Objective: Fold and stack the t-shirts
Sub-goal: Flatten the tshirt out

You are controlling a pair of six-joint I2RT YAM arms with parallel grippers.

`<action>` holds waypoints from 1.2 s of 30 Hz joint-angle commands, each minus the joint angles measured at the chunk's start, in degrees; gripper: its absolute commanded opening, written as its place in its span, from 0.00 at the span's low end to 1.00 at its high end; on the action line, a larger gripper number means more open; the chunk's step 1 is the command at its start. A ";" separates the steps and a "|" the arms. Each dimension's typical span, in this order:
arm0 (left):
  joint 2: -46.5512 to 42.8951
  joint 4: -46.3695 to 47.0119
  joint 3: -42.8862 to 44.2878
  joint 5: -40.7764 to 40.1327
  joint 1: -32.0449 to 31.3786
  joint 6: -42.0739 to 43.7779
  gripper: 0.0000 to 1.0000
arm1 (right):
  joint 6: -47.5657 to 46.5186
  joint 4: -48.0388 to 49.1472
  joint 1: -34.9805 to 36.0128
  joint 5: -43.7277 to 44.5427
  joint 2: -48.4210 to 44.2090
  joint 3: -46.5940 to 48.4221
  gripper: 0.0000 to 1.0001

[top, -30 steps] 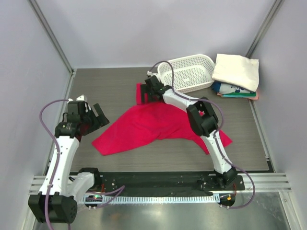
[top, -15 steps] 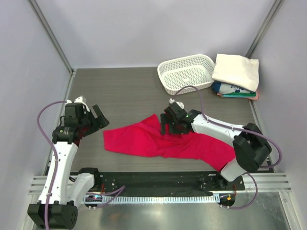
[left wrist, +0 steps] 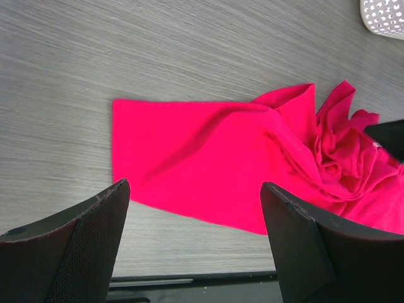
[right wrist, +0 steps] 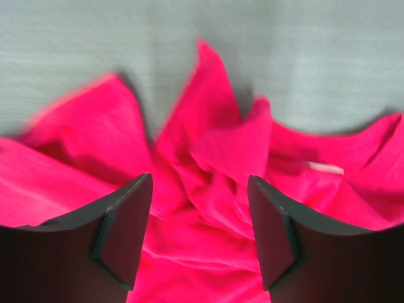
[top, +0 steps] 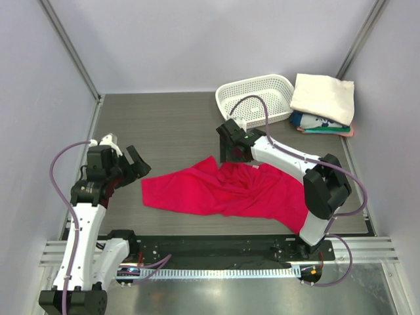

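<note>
center of the top view, lower half of the counter: red shirt lies unfolded and rumpled. its long axis runs left to right across the frame, dipping toward the lower right. left end is flat and smooth, while the middle of the upper edge is bunched into peaks. a small pale tag shows in the right wrist view near that bunch, so the neck probably faces the top of the frame, but i can't tell for sure.

right claw sits at the bunch, jaws apart, nothing pinched. left claw hangs just left of the shirt's left end, off the cloth, jaws wide apart and empty.

folded stack is at upper right, beside the white basket, well apart from the red shirt.

risks:
- right claw may close on several layers of the bunch, so a pull would drag a lump instead of spreading the shirt.
- with nothing pinning the left end, a one-sided pull could slide the whole shirt.
- going too deep, the fingers could scrape the counter.
</note>
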 commanded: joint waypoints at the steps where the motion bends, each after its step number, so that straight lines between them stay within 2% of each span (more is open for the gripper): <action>1: -1.48 4.52 -3.35 2.64 0.34 -0.40 0.85 | 1.00 -2.78 0.99 0.24 -2.36 -3.75 0.65; 6: -1.84 4.97 -3.72 3.26 0.34 -0.23 0.85 | 2.31 -1.99 1.96 -0.90 -3.15 -7.11 0.53; 16: -1.58 5.67 -4.33 3.35 0.34 -0.41 0.85 | 1.62 -1.55 3.28 1.81 2.64 -6.85 0.51; 19: -0.26 4.89 -4.16 2.74 0.34 -1.72 0.83 | 0.13 -2.69 3.19 3.05 5.36 -5.79 0.37; 20: 1.05 4.53 -4.16 1.69 0.34 -2.60 0.82 | -0.32 -2.78 3.28 4.01 5.90 -5.70 0.25; 21: 1.67 4.44 -4.33 1.50 0.34 -3.48 0.81 | -0.76 -3.22 3.19 4.63 6.34 -5.88 0.20; 22: 3.42 4.35 -5.03 0.98 0.34 -4.96 0.80 | -1.37 -3.22 3.19 5.94 6.51 -6.31 0.09; 24: 5.97 3.92 -5.13 -0.95 0.16 -6.20 0.77 | -1.90 -3.40 3.10 7.17 5.64 -6.84 0.01; 27: 11.33 3.91 -5.30 -3.06 -1.59 -9.10 0.75 | -2.08 -3.39 2.14 10.43 -0.06 -8.42 0.01; 30: 15.28 8.64 -8.71 -6.57 -2.83 -12.09 0.73 | -2.78 -3.48 -0.14 12.80 -9.08 -9.83 0.01; 33: 19.42 11.11 -9.52 -7.29 -2.83 -14.90 0.69 | -4.71 -3.66 -2.86 10.80 -15.86 -10.54 0.01; 36: 21.89 18.12 -13.11 -13.08 -2.83 -16.66 0.67 | -6.20 -4.45 -6.64 8.16 -18.79 -10.62 0.01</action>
